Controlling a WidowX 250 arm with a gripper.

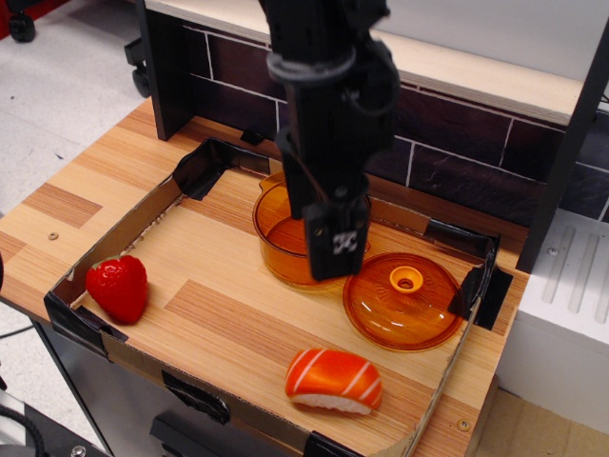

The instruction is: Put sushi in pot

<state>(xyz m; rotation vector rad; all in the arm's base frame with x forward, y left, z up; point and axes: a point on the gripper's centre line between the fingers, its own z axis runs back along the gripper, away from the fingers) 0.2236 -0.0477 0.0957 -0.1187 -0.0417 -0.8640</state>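
Note:
The sushi (333, 379), orange with white stripes on a white rice base, lies at the front of the cardboard tray, near its front wall. The amber transparent pot (274, 231) stands upright and empty at the tray's back middle, partly hidden by my arm. My gripper (320, 228) hangs above and in front of the pot's right side, well behind and above the sushi. Its fingers stand apart and hold nothing.
A red strawberry (118, 287) lies at the tray's left. The orange domed lid (404, 301) with a knob lies right of the pot. The tray (133, 354) has low cardboard walls with black tape. A dark tiled wall (457, 152) runs behind.

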